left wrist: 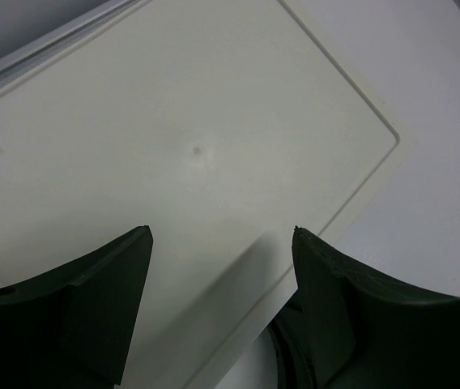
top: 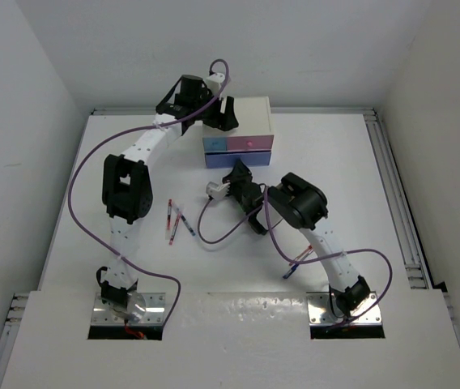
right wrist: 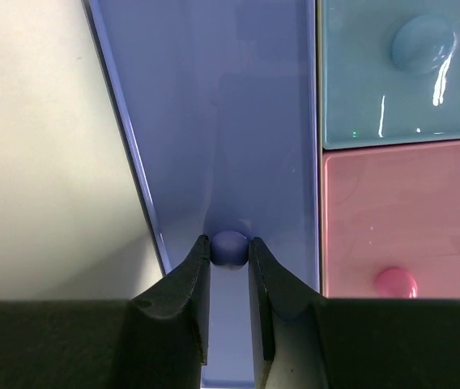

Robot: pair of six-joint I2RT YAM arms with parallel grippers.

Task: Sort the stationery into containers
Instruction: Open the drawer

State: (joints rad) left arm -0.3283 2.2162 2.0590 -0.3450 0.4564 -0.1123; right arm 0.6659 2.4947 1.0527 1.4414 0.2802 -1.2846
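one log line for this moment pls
right gripper shut on periwinkle drawer knob | left gripper open over cabinet top | pens on table

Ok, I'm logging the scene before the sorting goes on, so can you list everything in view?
cabinet: one, white, far middle of the table
light-blue drawer: one, upper row of the cabinet front
pink drawer: one, beside the light-blue one
periwinkle drawer: one, wide, below both
periwinkle knob: one, on the wide drawer
pens: about three, red and blue, on the table by the left arm
other pens: two, one reddish and one blue, beside the right arm
table: one, white
left gripper: black, open, over the cabinet top
right gripper: black, closed on the periwinkle knob
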